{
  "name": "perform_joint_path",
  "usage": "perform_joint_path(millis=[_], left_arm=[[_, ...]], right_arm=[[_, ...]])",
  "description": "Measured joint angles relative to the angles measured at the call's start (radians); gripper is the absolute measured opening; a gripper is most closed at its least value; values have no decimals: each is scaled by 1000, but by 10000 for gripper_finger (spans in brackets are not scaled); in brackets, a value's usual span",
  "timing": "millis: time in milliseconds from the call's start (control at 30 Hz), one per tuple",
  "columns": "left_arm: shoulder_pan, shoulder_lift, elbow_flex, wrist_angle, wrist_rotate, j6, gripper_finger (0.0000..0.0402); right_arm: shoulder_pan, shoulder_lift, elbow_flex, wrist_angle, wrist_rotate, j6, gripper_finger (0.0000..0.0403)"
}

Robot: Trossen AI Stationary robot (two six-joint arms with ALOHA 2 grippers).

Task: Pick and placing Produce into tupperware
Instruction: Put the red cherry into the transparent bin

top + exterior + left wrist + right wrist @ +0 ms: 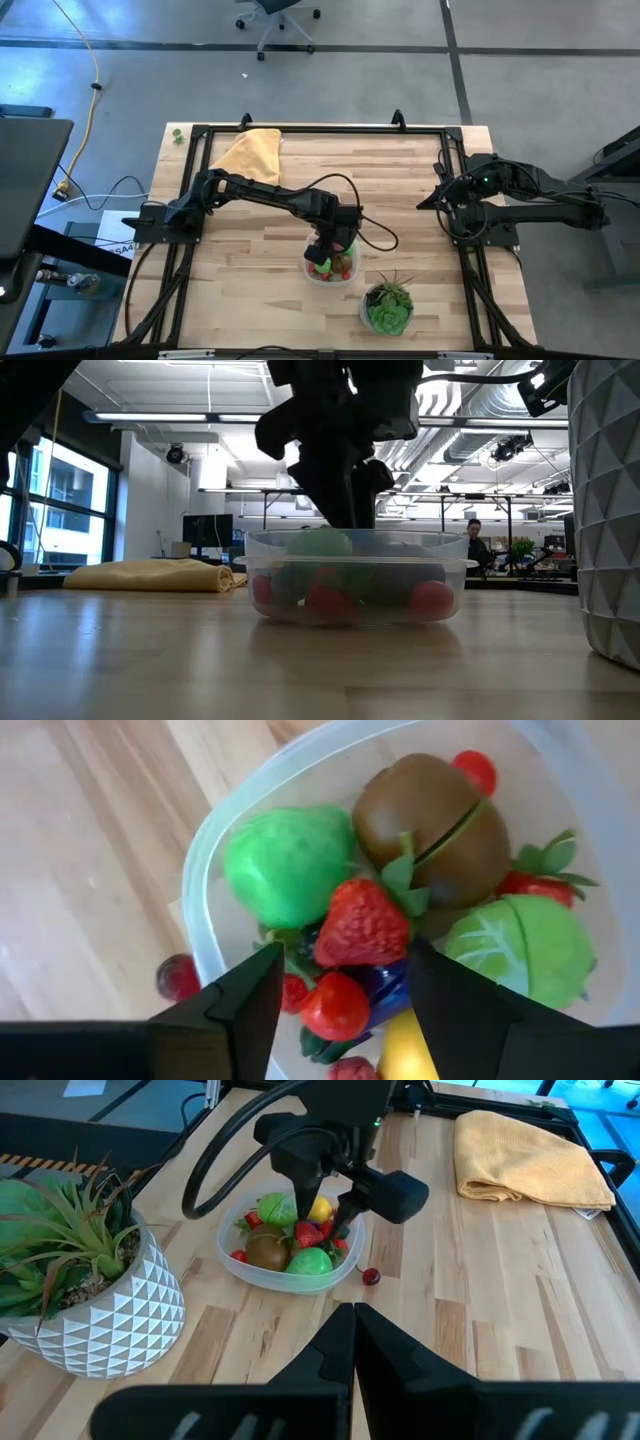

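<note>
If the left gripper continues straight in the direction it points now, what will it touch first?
Most likely the red strawberry. The left gripper hangs open over the clear container, and the strawberry lies on top of the pile directly between its fingers. Depth is hard to judge, so the small red piece below it could be touched at nearly the same time.

Produce (362,925) in tupperware (331,272), left tool (330,249) above it, potted plant (387,305) just beside.

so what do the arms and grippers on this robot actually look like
Both arms are dark, near black, built of jointed segments. The left gripper has two broad, flat black fingers with angular tips, and a black cable loops out beside its wrist. The right gripper has matching dark fingers. A small green light glows on the right arm.
</note>
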Motion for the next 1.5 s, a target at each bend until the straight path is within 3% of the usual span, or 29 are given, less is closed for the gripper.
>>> perform_joint_path(millis=[300,467,700,933,1133,1500], left_arm=[[1,0,0,-4,57,-17,229],[1,-1,6,-34,117,-23,217],[15,-6,128,-201,74,46,193],[114,-7,260,-239,0,-22,178],[238,-6,271,-208,-8,-160,171],[240,100,270,-166,9,100,170]], right_arm=[[0,0,0,0,0,0,0],[0,0,0,0,0,0,0],[0,0,0,0,0,0,0],[0,0,0,0,0,0,0],[0,0,0,0,0,0,0],[0,0,0,-4,0,0,0]])
